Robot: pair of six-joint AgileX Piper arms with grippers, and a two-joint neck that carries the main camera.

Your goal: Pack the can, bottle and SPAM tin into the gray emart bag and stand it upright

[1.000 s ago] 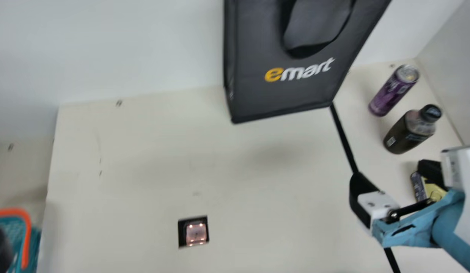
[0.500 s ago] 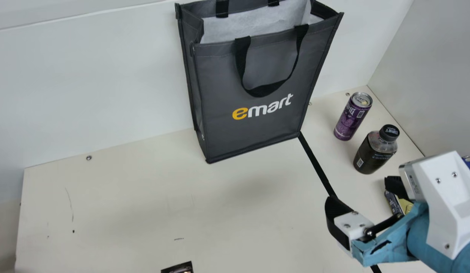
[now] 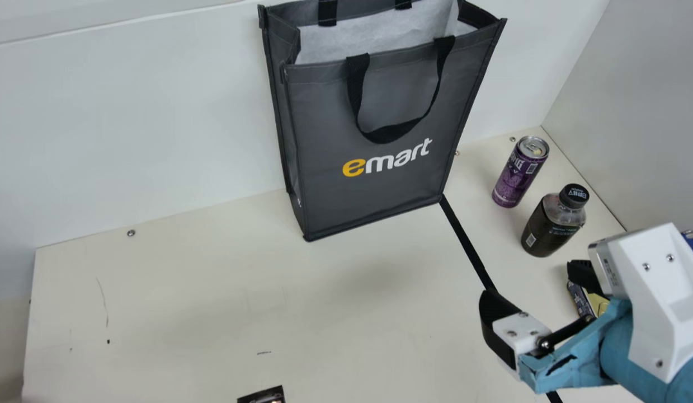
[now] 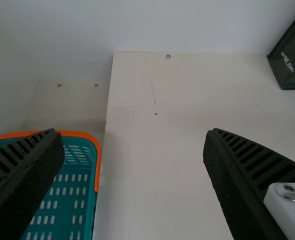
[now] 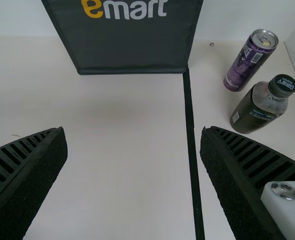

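Observation:
The gray emart bag (image 3: pixel 374 168) stands upright and open-topped against the back wall. Right of it, the purple can (image 3: pixel 517 176) and the dark, black-capped bottle (image 3: pixel 550 226) stand upright, apart from each other. A blue-and-yellow tin (image 3: pixel 581 296) lies partly hidden behind my right arm. My right gripper (image 3: pixel 529 282) is over the table's right part, in front of the bag; in the right wrist view that gripper (image 5: pixel 132 131) stands wide open, holding nothing. My left gripper (image 4: pixel 133 132) is likewise open and unloaded, over the left side by the basket, with a bag corner (image 4: pixel 291 62) farther off.
A teal basket with an orange rim (image 4: pixel 95 150) sits at the table's left. Black tape (image 3: pixel 466 240) runs from the bag's right corner toward the front. A small black item (image 3: pixel 262 396) lies at the main view's bottom edge. Walls close off the back and right.
The neck camera has turned, so the main picture shifted and the bag's opening came into view. Between the last two pictures nothing visibly moves.

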